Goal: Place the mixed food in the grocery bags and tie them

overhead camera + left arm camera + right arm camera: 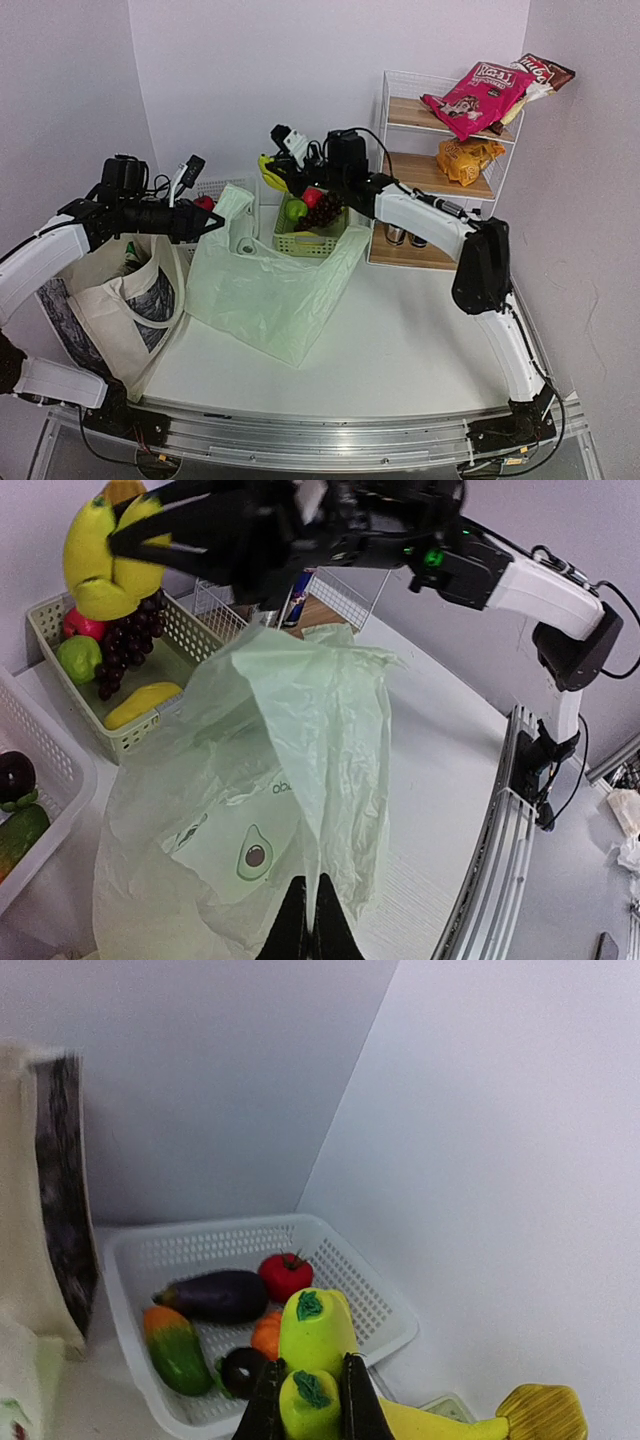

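My left gripper (215, 222) is shut on the raised rim of the pale-green avocado-print plastic bag (270, 285). The left wrist view shows the fingers (310, 876) pinching that film (300, 740). My right gripper (283, 172) is shut on the yellow banana bunch (268, 175) and holds it in the air above the green basket (322, 246). The right wrist view shows the jaws (311, 1362) closed round the bananas (315, 1325). Dark grapes (130, 645) lie in the green basket. The cream canvas tote (130, 300) stands at the left. Orange (468, 158) and pink (475, 95) snack packets sit on the shelf. A can (298, 585) stands behind the bag.
A white basket (390, 1310) of toy vegetables stands against the back wall. The green basket also holds a green fruit (80, 658) and a yellow one (140, 702). The wire shelf (440, 180) stands at the back right. The right arm (540, 580) crosses above the bag.
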Motion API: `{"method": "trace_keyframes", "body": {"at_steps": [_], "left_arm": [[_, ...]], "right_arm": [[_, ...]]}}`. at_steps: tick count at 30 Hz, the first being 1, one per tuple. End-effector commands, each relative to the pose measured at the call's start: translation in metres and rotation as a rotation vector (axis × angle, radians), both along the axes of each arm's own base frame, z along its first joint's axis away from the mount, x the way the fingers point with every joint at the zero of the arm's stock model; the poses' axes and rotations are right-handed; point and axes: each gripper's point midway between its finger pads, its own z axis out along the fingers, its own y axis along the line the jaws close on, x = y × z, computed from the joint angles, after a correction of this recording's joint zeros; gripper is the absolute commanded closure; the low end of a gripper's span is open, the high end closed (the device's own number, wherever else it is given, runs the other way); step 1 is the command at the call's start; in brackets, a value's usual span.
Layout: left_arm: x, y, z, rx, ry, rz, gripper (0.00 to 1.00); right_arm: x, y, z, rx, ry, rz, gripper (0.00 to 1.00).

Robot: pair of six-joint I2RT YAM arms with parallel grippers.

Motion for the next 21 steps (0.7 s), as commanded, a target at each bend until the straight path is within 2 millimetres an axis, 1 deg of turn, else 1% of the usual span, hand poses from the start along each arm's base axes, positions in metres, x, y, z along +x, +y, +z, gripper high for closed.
{"method": "trace_keyframes", "body": {"at_steps": [1, 3, 4, 7, 8, 13, 14, 16, 17, 18, 21], "left_arm": [[0.005, 0.001, 0.046, -0.111, -0.079, 0.041, 1.00], [0.003, -0.001, 0.049, -0.130, -0.078, 0.023, 1.00], [0.002, -0.002, 0.049, -0.136, -0.077, 0.017, 1.00], [-0.005, -0.004, 0.048, -0.148, -0.074, -0.011, 1.00], [-0.007, -0.004, 0.048, -0.152, -0.076, -0.020, 1.00], [-0.009, -0.006, 0.058, -0.167, -0.120, -0.046, 1.00], [-0.010, -0.007, 0.060, -0.171, -0.128, -0.052, 1.00], [-0.011, -0.008, 0.063, -0.180, -0.135, -0.071, 1.00], [-0.013, -0.009, 0.062, -0.184, -0.131, -0.085, 1.00], [-0.016, -0.010, 0.060, -0.187, -0.122, -0.100, 1.00], [-0.026, -0.013, 0.051, -0.181, -0.101, -0.150, 1.00]], "right_arm": [[-0.054, -0.030, 0.127, 0.363, 0.238, 0.012, 1.00], [-0.075, -0.038, 0.142, 0.441, 0.378, 0.022, 1.00], [-0.082, -0.040, 0.139, 0.463, 0.443, 0.021, 1.00], [-0.107, -0.049, 0.154, 0.564, 0.620, 0.037, 1.00], [-0.113, -0.052, 0.154, 0.589, 0.675, 0.037, 1.00], [-0.140, -0.058, 0.138, 0.678, 0.963, 0.035, 1.00], [-0.143, -0.058, 0.128, 0.686, 1.030, 0.030, 1.00], [-0.151, -0.063, 0.122, 0.729, 1.141, 0.042, 1.00], [-0.154, -0.064, 0.116, 0.745, 1.186, 0.045, 1.00], [-0.156, -0.066, 0.108, 0.756, 1.218, 0.043, 1.00], [-0.155, -0.068, 0.099, 0.813, 1.238, 0.036, 1.00]]}}
